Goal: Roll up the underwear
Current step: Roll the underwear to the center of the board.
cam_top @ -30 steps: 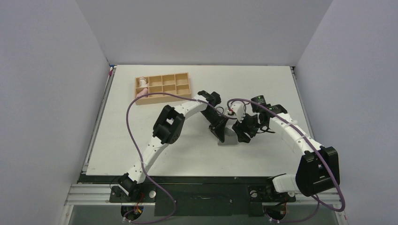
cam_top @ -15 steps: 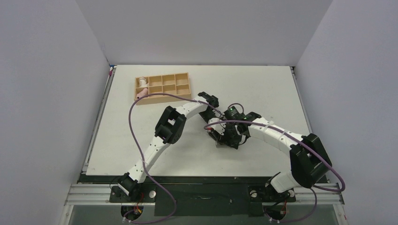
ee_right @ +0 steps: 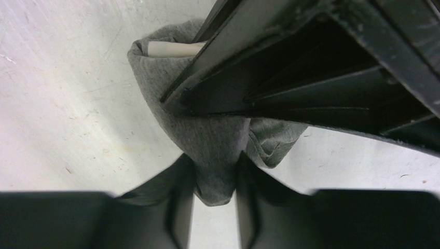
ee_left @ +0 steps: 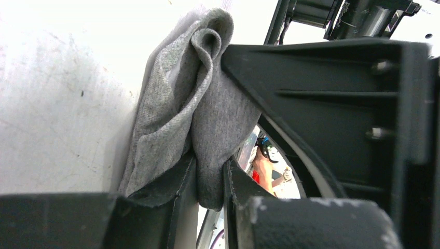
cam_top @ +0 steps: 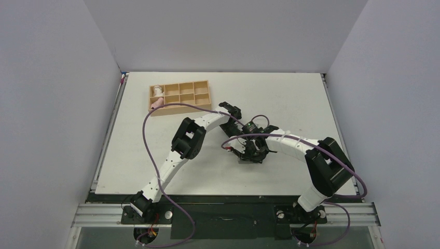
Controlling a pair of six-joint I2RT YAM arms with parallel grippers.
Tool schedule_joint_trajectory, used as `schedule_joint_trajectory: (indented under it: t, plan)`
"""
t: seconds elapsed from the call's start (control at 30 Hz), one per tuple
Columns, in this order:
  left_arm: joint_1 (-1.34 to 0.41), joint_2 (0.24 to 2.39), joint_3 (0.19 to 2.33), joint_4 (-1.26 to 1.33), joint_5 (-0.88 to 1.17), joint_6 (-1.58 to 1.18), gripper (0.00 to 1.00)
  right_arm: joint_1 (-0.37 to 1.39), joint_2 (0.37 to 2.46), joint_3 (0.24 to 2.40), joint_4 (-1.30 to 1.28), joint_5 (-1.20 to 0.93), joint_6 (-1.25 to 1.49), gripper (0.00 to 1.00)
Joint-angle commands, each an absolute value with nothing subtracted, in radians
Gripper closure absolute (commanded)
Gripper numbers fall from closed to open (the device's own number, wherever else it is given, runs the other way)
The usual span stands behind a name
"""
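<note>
In the middle of the worktop [cam_top: 290, 98], the underwear [ee_left: 171, 114] lies bunched between the left hand [ee_left: 210, 174] and the right hand [ee_right: 215, 179], each closed narrow on a fold of it, neither one nearer.

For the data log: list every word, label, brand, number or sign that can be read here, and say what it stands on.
None can be read: no print, tag or number shows on the underwear, its pale strip, the wooden tray or the table.
</note>
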State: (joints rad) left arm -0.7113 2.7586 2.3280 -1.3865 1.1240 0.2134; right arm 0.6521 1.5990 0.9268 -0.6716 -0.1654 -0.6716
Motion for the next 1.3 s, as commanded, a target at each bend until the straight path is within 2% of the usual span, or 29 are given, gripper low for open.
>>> schedule_joint_trajectory:
  t: [0.0,0.1,0.27,0.47,0.63,0.83,1.27]
  plan:
    - [-0.706,2.839,2.307,-1.325,0.878,0.288,1.0,0.661,1.646,0.945,-0.67,-0.19,-0.674,0.81]
    - [-0.697,2.831,2.298,-1.317,0.878,0.288,0.95,0.662,1.673,0.958,-0.697,-0.212,-0.675,0.88]
    - [-0.685,2.799,2.275,-1.295,0.863,0.286,0.74,0.662,1.71,0.976,-0.74,-0.249,-0.686,1.0]
    - [-0.673,2.753,2.237,-1.268,0.831,0.286,0.58,0.66,1.737,0.985,-0.8,-0.29,-0.705,1.0]
    - [-0.658,2.709,2.186,-1.254,0.812,0.298,0.48,0.657,1.745,0.986,-0.822,-0.307,-0.71,1.0]
    - [-0.642,2.671,2.131,-1.243,0.806,0.319,0.43,0.657,1.753,0.994,-0.851,-0.323,-0.71,1.0]
    - [-0.605,2.629,2.056,-1.243,0.858,0.382,0.42,0.658,1.754,0.992,-0.873,-0.324,-0.705,1.0]
